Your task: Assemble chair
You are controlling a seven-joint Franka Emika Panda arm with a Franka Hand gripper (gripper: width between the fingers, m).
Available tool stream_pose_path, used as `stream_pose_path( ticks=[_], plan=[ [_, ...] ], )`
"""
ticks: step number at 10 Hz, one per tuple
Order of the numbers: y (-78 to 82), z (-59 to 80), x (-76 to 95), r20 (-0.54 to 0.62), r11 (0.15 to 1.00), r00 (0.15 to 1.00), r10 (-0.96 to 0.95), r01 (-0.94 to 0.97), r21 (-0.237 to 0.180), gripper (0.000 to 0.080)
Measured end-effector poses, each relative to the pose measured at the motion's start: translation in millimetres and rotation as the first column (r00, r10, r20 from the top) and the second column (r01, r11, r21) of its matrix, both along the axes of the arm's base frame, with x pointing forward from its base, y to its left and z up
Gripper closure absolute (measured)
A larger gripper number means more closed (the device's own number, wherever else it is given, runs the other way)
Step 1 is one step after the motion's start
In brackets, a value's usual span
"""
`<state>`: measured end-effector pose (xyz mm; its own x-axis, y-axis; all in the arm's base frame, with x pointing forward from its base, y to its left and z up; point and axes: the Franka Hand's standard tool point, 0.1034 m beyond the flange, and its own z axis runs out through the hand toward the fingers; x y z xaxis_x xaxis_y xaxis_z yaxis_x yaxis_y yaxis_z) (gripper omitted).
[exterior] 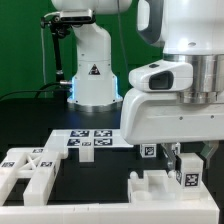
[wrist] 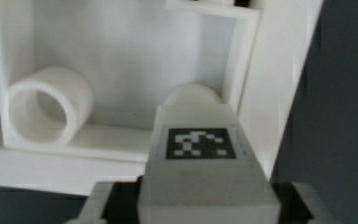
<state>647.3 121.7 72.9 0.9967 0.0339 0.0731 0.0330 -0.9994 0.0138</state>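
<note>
1. The big white gripper (exterior: 183, 165) hangs low over the black desk (exterior: 90, 195), at the exterior view's right.
2. Its fingers (wrist: 114, 208) pinch a small white plastic post with a black-and-white square tag (wrist: 197, 140), so it cannot drop.
3. The post is right by a white blocky plastic chair piece with a round hole (wrist: 43, 105). I think it is held there to be fitted in.

On the near side of the marker board (exterior: 88, 140) the dark table (exterior: 95, 190) lies bare, with room to pass. On the exterior view's left of the board a white slotted block (exterior: 30, 170) stands in the way. On that view's right the gripper (exterior: 181, 168), pinching a tagged post (wrist: 201, 140), hangs low over more white pieces (exterior: 150, 186). On the board's far side stands the robot base (exterior: 95, 75).
</note>
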Motion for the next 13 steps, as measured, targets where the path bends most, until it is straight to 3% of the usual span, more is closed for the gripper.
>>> stream_pose_path(
  ticks=[3,5,7,8,11,12,13],
  plan=[
    [-0.3,-0.4,-0.1,-0.007,0.937,0.938,-0.346,0.346,0.042,0.0512],
    [-0.6,-1.2,-0.1,-0.021,0.835,0.837,-0.546,0.547,0.064,0.0512],
    [-0.2,-1.5,0.1,-0.035,0.661,0.665,-0.746,0.746,0.084,0.0512],
    [-0.3,-1.5,0.1,-0.054,0.533,0.538,-0.841,0.841,0.093,0.0512],
    [-0.2,-1.4,0.2,-0.083,0.327,0.334,-0.939,0.940,0.096,0.0512],
    [-0.3,-1.4,0.3,-0.087,0.293,0.301,-0.950,0.951,0.097,0.0512],
    [-0.3,-1.4,0.3,-0.085,0.314,0.322,-0.943,0.945,0.097,0.0498]
  ],
)
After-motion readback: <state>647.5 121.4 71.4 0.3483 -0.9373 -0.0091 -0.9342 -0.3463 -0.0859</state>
